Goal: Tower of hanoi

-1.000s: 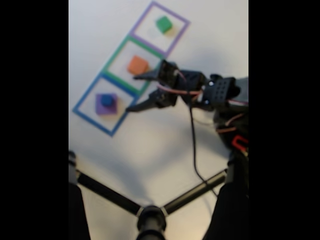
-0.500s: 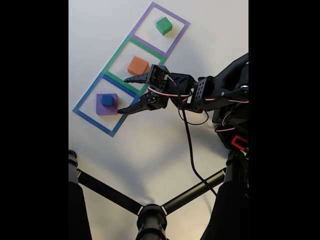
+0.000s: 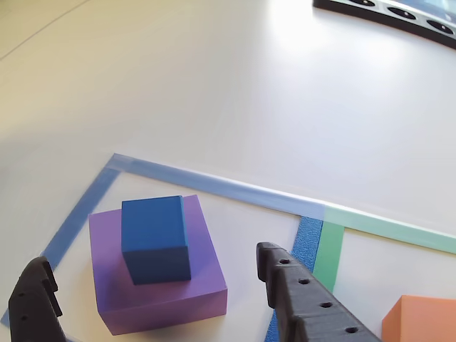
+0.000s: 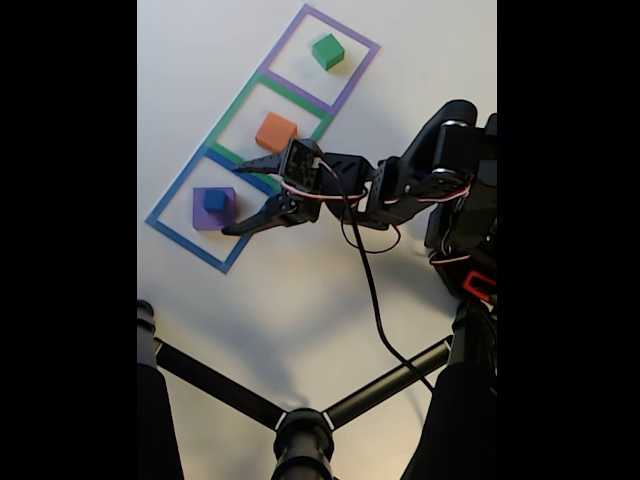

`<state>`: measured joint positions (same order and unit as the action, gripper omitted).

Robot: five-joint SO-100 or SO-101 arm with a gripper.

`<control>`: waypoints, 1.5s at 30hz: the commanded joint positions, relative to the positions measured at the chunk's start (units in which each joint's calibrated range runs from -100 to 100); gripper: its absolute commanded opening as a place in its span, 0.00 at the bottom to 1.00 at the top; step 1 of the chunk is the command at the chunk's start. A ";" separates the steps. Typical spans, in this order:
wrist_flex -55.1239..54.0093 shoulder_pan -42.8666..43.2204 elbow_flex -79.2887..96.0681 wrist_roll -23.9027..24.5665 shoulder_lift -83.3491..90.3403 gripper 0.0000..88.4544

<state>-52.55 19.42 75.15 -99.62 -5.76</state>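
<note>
Hovering just beside the blue cube (image 4: 214, 201) stacked on the purple block (image 4: 213, 209), the tool (image 4: 232, 197) gapes wide, holding nothing.

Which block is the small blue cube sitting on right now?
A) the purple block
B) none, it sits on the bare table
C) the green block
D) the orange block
A: in the other view the blue cube rests on top of the flat purple block inside the blue tape outline, with the open tool straddling the pair; the fixed view shows the same stack.
</note>
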 commanded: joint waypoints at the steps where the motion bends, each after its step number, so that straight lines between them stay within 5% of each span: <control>1: -2.20 0.98 -2.96 -0.38 -0.65 0.38; 19: -3.66 2.73 -7.14 -0.38 -5.78 0.36; 45: -3.66 4.41 -8.32 -0.38 -8.34 0.12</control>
<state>-54.78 23.22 68.19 -99.62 -14.84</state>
